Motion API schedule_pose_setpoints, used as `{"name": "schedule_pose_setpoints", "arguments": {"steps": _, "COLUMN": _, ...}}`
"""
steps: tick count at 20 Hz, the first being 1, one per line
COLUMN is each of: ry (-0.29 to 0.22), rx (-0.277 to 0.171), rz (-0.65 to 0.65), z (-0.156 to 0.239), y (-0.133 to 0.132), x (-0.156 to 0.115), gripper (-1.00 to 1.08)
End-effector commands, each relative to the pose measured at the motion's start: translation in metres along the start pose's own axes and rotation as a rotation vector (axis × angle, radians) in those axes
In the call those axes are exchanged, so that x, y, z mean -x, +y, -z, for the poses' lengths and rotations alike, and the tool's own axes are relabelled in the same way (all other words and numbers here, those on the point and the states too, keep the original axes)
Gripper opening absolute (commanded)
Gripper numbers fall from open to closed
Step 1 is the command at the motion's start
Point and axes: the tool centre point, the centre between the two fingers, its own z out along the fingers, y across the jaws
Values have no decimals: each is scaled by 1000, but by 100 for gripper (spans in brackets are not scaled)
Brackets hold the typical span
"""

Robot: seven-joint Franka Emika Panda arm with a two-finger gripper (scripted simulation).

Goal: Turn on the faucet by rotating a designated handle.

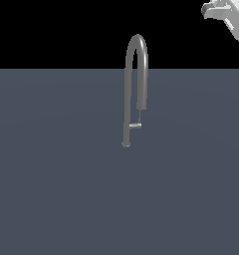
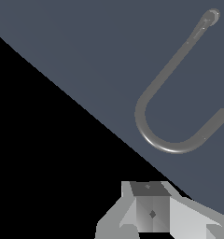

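The faucet (image 1: 127, 89) is a tall thin grey tube with an arched gooseneck top, standing on a small round base in the middle of the exterior view. Its handle (image 1: 135, 125) is a short grey bar jutting from the lower stem toward the exterior view's right, just under the spout's end. My gripper (image 1: 212, 11) is high in the exterior view's upper right corner, far from the faucet and touching nothing. The wrist view looks down on the faucet (image 2: 153, 135) from above the arch, with my gripper (image 2: 151, 217) at the picture's edge; its jaws are too cropped to judge.
A flat dark grey-blue floor (image 1: 57, 189) spreads under the faucet, against a black background.
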Motion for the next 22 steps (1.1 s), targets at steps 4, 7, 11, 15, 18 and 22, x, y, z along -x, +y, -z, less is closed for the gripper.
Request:
{"name": "schedule_pose_setpoints", "arguments": {"steps": 4, "ry": -79, "rx": 28, "rz": -222, "z": -51, "y": 22, "x": -89, "gripper": -100}}
{"name": "schedule_pose_setpoints", "arguments": {"steps": 7, "ry": -109, "rx": 52, "rz": -330, "z": -80, "y": 38, "x": -128, "gripper": -100}}
{"name": "schedule_pose_setpoints", "arguments": {"steps": 11, "ry": -135, "rx": 85, "rz": -445, "z": -115, "y": 58, "x": -168, "gripper": -100}}
{"name": "schedule_pose_setpoints", "arguments": {"steps": 15, "ry": -150, "rx": 114, "rz": -529, "z": -141, "y": 75, "x": -195, "gripper": -100}}
{"name": "schedule_pose_setpoints", "arguments": {"steps": 18, "ry": -156, "rx": 131, "rz": -574, "z": -155, "y": 85, "x": -209, "gripper": -100}}
{"name": "schedule_pose_setpoints", "arguments": {"steps": 22, "ry": -160, "rx": 146, "rz": -611, "z": -167, "y": 94, "x": -220, "gripper": -100}}
